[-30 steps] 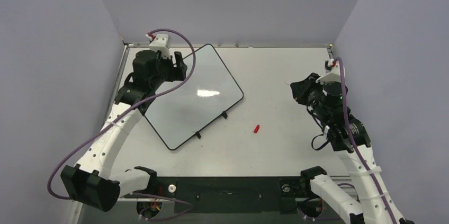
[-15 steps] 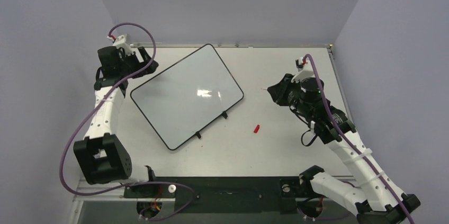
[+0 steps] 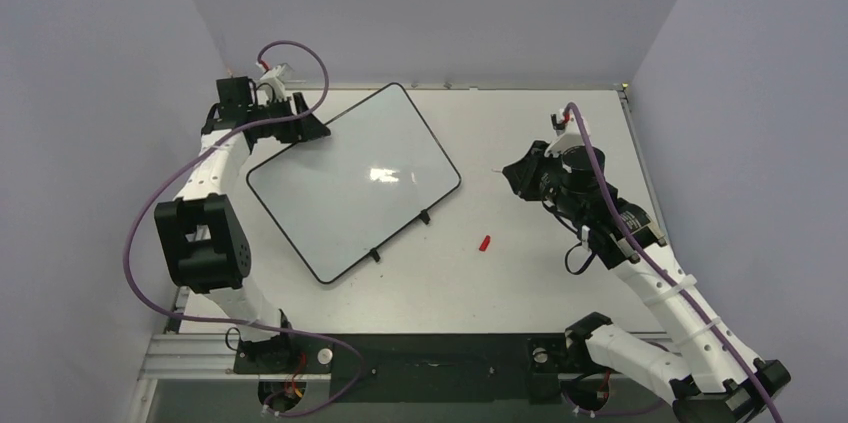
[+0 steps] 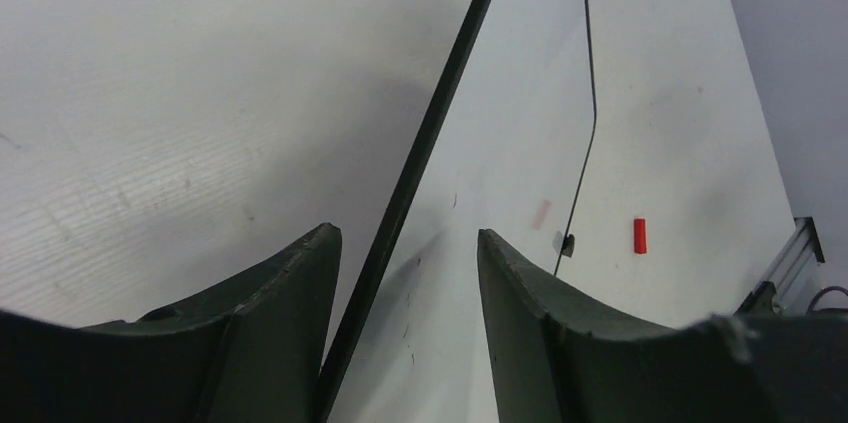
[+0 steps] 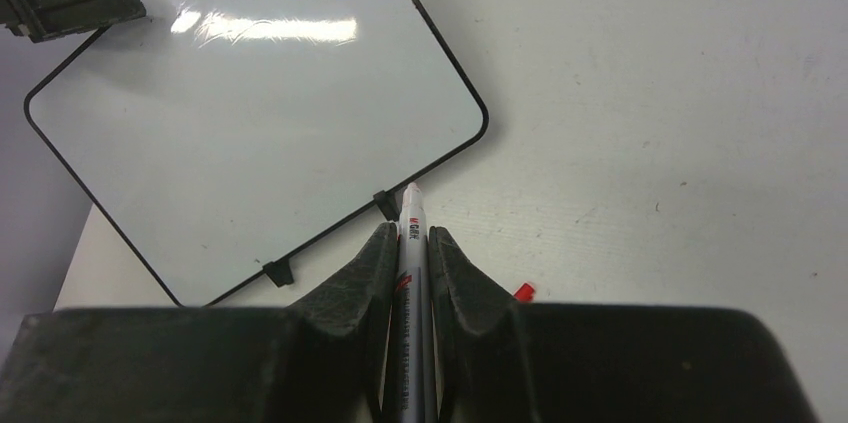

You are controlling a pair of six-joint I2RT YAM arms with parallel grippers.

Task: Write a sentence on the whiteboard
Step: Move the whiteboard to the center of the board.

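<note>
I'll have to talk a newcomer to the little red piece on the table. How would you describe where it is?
Start at the whiteboard standing askew on the left half of the table. From its edge with two black feet, look towards the right arm: a short red cylinder lies alone on the bare surface. It is the only loose red thing there.

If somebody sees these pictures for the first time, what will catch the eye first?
The blank whiteboard stands skewed on the left half of the table, with the open left gripper astride its far-left edge. To its right, the right gripper is shut on a marker, and a small red piece, likely its cap, lies on the table beside the board.
</note>
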